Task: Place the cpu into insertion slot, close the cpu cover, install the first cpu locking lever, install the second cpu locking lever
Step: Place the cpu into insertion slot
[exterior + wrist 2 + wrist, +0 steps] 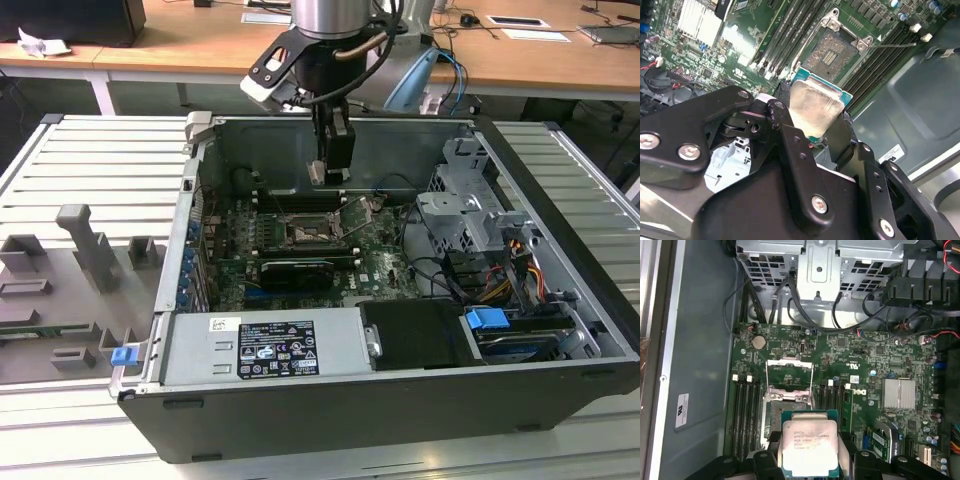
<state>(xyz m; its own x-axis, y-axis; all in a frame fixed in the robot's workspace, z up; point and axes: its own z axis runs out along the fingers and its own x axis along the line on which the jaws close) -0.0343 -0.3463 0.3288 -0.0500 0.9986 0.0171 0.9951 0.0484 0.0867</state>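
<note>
**Tool gripping the cpu above the open socket**

In the exterior view the arm is reaching down from the upper centre of the frame into the open computer case (300,420), which is sitting on the slatted grey surface (90,160). The tool (330,175) is hanging above the green motherboard (385,262), with its fingers clamping the cpu (317,172). In both wrist views the cpu (815,105) (807,442) is sitting between the two dark fingers (782,120), gripped by its edges. Its pale metal face is showing, and it is held apart from the board.

The insertion slot (305,232) is lying near the middle of the exterior view, just below the tool. In the second wrist view its contact field (832,50) is showing bare. In the first wrist view the cpu cover (789,374) is standing swung open at the slot's far edge, beside the long black memory slots (747,415).
</note>
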